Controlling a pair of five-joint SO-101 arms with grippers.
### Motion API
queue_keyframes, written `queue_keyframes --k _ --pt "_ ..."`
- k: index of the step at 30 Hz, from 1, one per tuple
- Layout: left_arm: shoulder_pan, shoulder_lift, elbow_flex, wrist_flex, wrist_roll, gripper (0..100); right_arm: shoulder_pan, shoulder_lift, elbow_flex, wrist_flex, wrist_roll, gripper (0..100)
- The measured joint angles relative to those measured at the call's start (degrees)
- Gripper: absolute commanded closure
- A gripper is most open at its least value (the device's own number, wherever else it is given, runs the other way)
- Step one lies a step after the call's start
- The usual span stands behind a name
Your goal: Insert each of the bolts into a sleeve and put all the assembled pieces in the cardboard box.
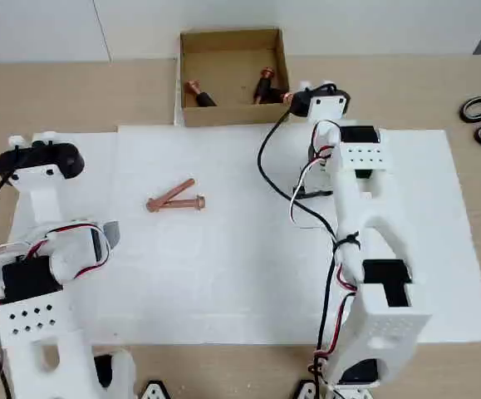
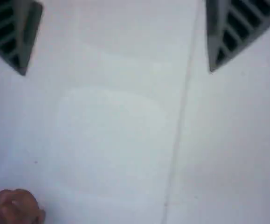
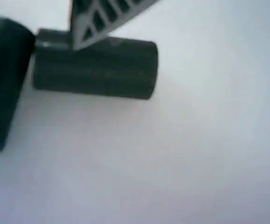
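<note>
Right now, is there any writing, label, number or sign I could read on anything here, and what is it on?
None: no text here can be read.
Cardboard box: plain brown walls, no print to be seen.
White sheet: blank.
Dark sleeve: no marking to be seen.
Arms: plain white shells, no label to be seen.

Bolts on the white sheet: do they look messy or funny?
A little. The two copper bolts lie loose on the white sheet, meeting at one end like a narrow V instead of lying neatly side by side. Nothing looks spilled or broken.
</note>
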Motion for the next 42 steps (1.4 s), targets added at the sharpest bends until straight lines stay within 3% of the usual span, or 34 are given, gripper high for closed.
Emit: queue_keyframes --k 23,30,42 --pt "0.0 0.0 2.73 0.0 0.0 76 0.88 13.1 -7.82 -3.69 0.0 85.0" --pt "0.0 0.0 2.73 0.0 0.0 76 1.67 15.12 -9.76 -3.6 -0.09 99.8" --pt "0.0 0.0 2.73 0.09 -0.09 76 5.01 15.21 -19.52 5.8 -0.09 99.5"
